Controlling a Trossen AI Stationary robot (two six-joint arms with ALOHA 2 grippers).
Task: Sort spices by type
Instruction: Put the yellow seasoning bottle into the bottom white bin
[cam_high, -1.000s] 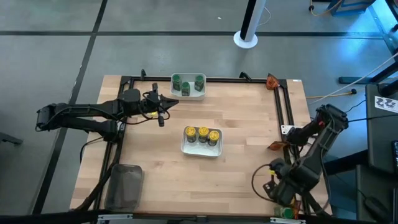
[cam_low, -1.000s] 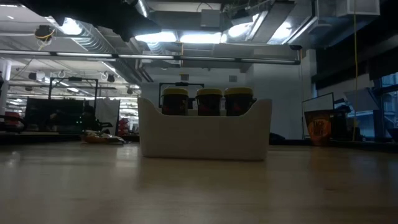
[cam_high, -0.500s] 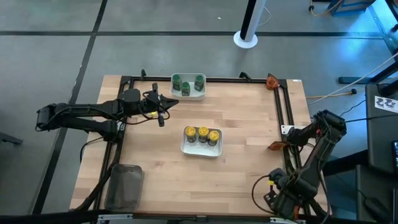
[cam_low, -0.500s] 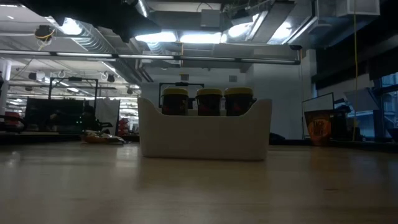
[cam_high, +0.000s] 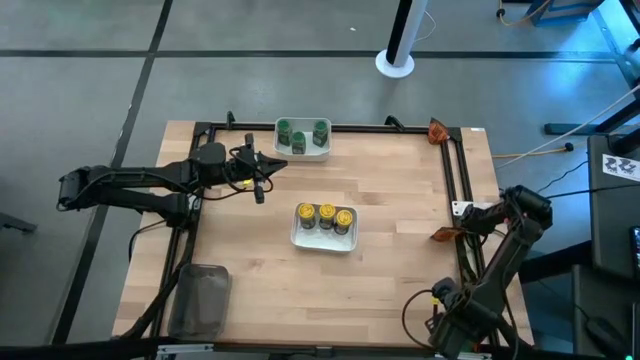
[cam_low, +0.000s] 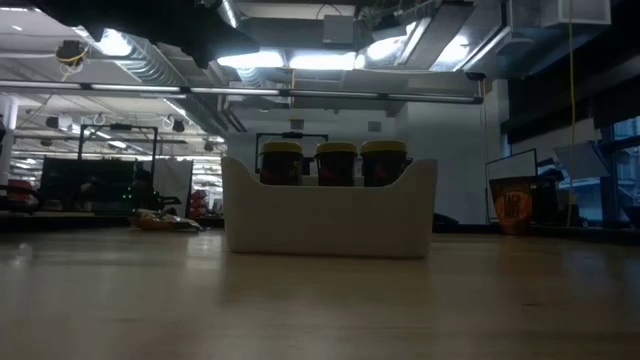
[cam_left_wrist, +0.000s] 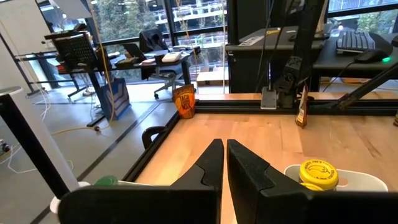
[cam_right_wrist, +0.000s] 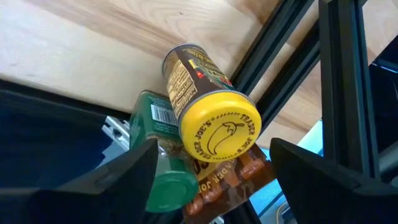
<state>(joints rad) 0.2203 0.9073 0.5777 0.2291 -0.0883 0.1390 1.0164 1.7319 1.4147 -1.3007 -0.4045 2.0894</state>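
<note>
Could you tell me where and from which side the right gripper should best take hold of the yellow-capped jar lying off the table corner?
Grip the yellow-capped jar across its round cap end, which faces the right gripper. Its open jaws already stand either side of it. It lies tilted on a green-capped jar and a brown packet, so closing straight across should avoid those.

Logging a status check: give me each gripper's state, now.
Left gripper: shut, empty, hovering over the table beside the bowl of green-capped jars.
Right gripper: open, holding nothing, poised over a yellow-capped jar off the table's near right corner.
</note>
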